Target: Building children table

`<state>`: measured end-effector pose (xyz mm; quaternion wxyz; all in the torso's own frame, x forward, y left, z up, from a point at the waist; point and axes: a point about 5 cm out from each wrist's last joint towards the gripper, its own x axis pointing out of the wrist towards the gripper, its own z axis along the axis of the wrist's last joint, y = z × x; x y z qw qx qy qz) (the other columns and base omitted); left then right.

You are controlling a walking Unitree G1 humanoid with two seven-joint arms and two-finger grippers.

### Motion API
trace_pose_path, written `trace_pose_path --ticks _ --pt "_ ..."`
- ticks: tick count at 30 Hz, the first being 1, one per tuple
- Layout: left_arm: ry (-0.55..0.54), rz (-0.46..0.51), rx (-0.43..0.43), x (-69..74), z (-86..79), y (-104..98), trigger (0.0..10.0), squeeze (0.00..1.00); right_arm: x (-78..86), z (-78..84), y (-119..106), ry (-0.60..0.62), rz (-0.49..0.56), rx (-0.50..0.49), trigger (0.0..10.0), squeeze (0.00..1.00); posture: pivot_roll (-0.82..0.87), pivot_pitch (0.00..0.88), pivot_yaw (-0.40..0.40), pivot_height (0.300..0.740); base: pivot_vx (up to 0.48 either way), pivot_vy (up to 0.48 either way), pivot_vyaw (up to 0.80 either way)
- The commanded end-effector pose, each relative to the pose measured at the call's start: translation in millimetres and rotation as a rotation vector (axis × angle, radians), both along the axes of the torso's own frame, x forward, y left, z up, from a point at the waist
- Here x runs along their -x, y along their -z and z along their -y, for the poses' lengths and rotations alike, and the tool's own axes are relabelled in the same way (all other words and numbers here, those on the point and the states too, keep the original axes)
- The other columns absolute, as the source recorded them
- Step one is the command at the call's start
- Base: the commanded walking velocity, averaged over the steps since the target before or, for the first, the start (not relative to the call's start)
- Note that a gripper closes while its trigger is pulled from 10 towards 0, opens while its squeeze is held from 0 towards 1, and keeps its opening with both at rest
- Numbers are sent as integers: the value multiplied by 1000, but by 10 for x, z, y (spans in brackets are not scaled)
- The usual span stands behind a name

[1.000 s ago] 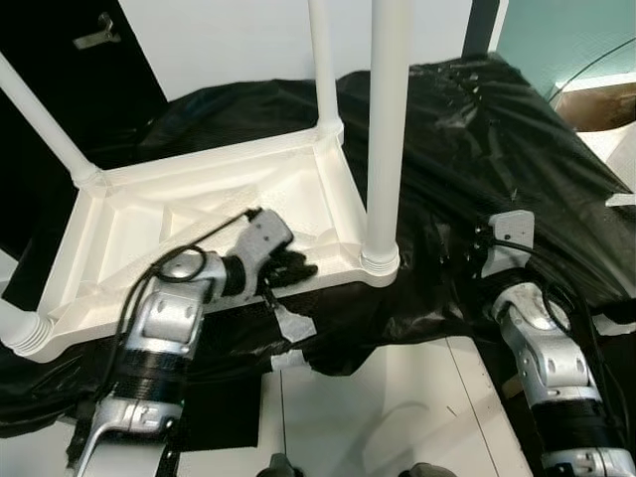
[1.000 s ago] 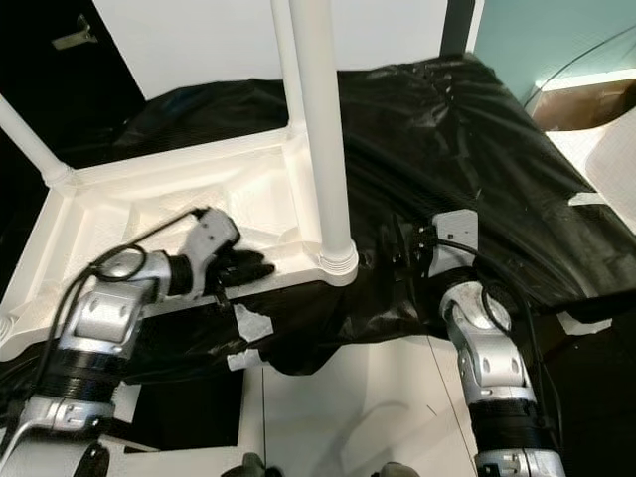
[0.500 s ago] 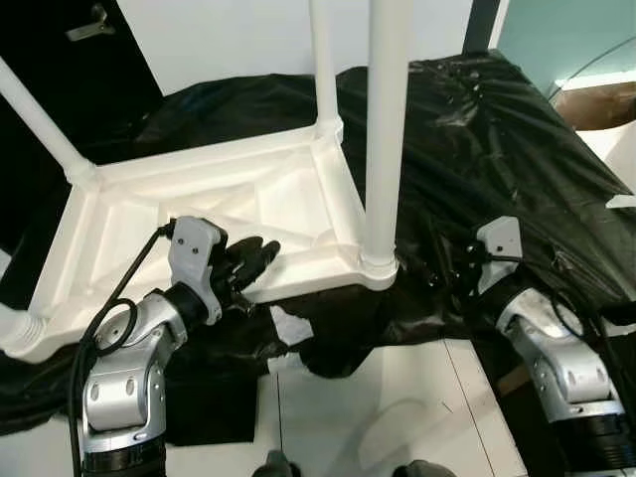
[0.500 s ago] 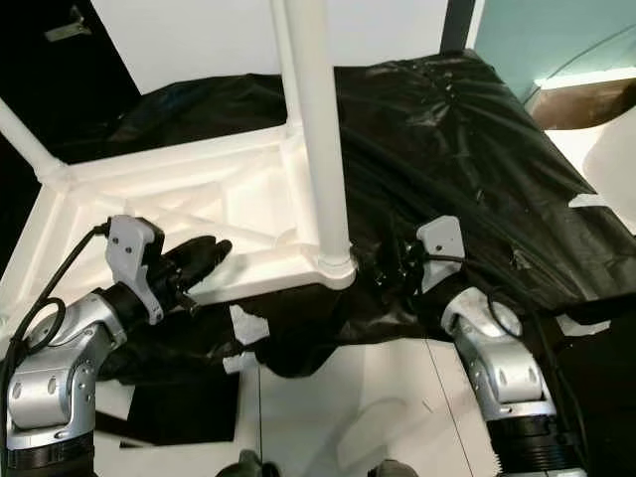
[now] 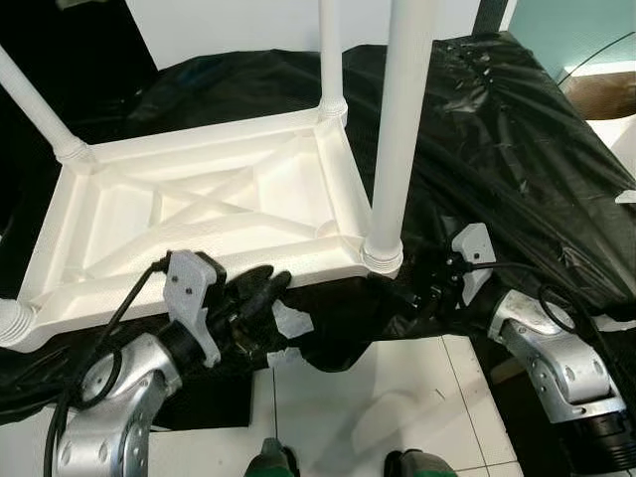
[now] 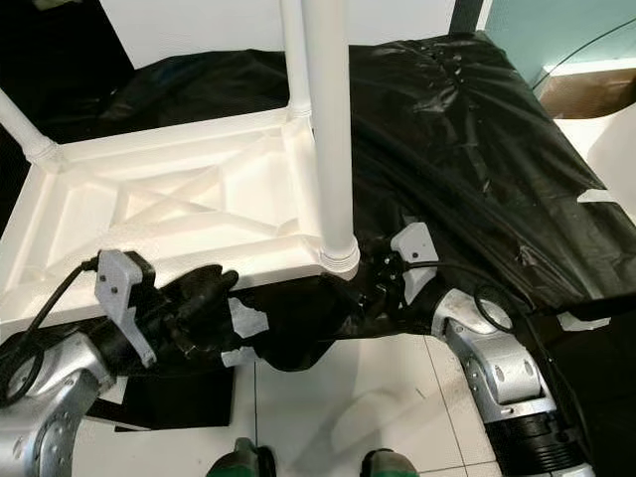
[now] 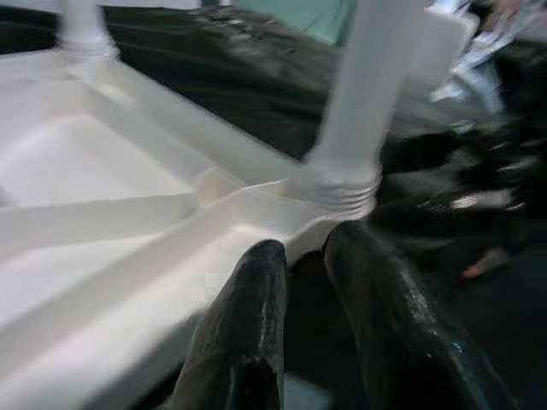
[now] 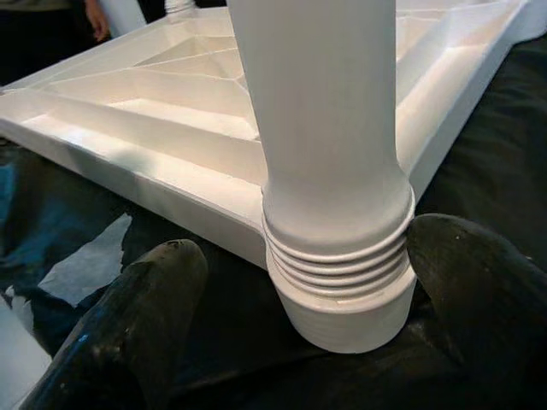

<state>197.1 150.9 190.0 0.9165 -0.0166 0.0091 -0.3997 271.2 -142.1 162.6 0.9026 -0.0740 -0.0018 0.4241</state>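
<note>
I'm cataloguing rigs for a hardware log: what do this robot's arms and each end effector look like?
Both arms are silver segmented metal with black joints and looping black cables. The left end effector and right end effector each have two long, glossy black rounded fingers behind a light grey wrist bracket.

Low surface draped in a crinkled black plastic sheet (image 5: 517, 129), glossy, hanging over the near edge down toward the white tiled floor (image 5: 397, 397). Resting directly on the sheet, toward the left side: an upturned white plastic table top (image 5: 199, 214), ribbed underside up, near long side overhanging the near edge. Stuck to the sheet along the near edge under the table top: torn white scraps (image 5: 291, 320).
</note>
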Motion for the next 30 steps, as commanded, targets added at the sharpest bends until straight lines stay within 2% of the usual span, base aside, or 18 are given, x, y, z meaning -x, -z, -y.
trace_pose_path --ticks 1,5,7,14,15,18,24,25,28,30 --pt "93 -15 2 98 52 -4 10000 0 -24 -100 -20 -67 6 2 10000 0 42 145 67 740 0 0 0" --pt "91 -1 -6 117 74 -4 10000 0 -92 -115 -55 -65 30 16 10000 0 44 143 66 740 0 0 0" --pt "77 20 -23 109 80 -4 10000 0 -183 -147 -119 -56 62 19 10000 0 53 133 62 740 0 0 0" --pt "25 28 -72 13 44 14 10000 0 -298 -269 -194 -88 110 41 10000 0 64 129 58 740 0 0 0" --pt "30 24 -73 -18 61 4 10000 0 -342 -299 -203 -93 119 50 10000 0 70 156 52 740 0 0 0" --pt "58 23 -67 -37 89 -14 10000 0 -401 -373 -199 -116 126 62 10000 0 60 145 64 740 0 0 0" --pt "104 21 -116 -67 148 38 10000 0 -485 -466 -161 -150 133 91 10000 0 57 162 64 740 0 0 0" --pt "128 25 -118 -72 202 40 10000 0 -532 -480 -138 -141 120 94 0 0 58 174 65 740 0 0 0" --pt "145 20 -109 -72 250 43 10000 0 -572 -493 -117 -119 111 100 0 0 59 181 68 740 0 0 0" --pt "130 22 -88 -108 324 38 10000 0 -646 -451 -40 54 44 80 0 0 57 181 63 740 0 0 0"
